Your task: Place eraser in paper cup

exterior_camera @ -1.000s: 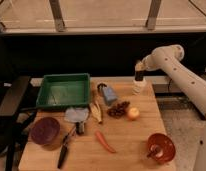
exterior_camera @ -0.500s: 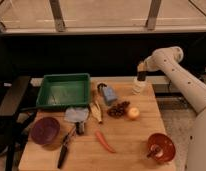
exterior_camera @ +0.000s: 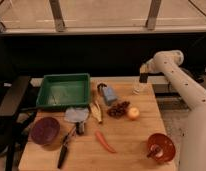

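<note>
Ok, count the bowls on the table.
2: a purple bowl at the front left corner, an orange bowl at the front right. The hand hangs over the far right edge.

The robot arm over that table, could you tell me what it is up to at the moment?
The gripper hangs above the paper cup at the table's far right edge, with its dark fingers, empty and opening, over the cup. The green tray, carrot and bowls lie apart from the arm.

We see the gripper (exterior_camera: 143, 78) above the paper cup (exterior_camera: 139, 88) at the desk's (exterior_camera: 131, 150) far right corner, bare wood along the right edge, the green tray (exterior_camera: 64, 90) crowding the far left corner.
</note>
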Controlling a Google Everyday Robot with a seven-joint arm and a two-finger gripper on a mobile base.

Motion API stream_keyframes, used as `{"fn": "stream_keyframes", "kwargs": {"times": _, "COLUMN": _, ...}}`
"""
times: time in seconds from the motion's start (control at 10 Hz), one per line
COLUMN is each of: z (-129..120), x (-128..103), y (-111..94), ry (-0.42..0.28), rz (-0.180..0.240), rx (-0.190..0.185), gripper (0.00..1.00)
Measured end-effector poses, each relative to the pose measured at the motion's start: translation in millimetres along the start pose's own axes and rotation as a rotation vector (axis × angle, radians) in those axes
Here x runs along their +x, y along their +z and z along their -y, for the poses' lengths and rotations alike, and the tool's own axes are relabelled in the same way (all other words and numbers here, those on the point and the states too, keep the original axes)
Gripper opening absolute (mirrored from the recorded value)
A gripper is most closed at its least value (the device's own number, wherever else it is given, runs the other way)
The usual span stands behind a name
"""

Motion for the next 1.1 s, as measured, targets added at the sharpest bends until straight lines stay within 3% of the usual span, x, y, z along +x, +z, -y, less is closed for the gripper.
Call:
{"fn": "stream_keyframes", "kwargs": {"times": 0.2, "z": -5.2, "x": 4.9, "y": 0.1, "ry": 0.018, "rz": 0.000, "rx": -0.021, "gripper": 0.64}}
{"fn": "stream_keyframes", "kwargs": {"times": 0.3, "z": -12.0, "x": 6.3, "y": -0.2, "ry": 0.018, "rz": -0.001, "rx": -0.031, "gripper": 0.69}}
{"fn": "stream_keyframes", "kwargs": {"times": 0.7, "z": -22.4, "x": 24.6, "y": -9.3, "ry": 0.043, "rz": -0.010, "rx": -0.064, "gripper": 0.70}}
{"fn": "stream_keyframes", "kwargs": {"times": 1.1, "z": -29.5, "x": 28.0, "y": -15.1, "ry": 0.052, "rz": -0.014, "rx": -0.089, "gripper": 0.70}}
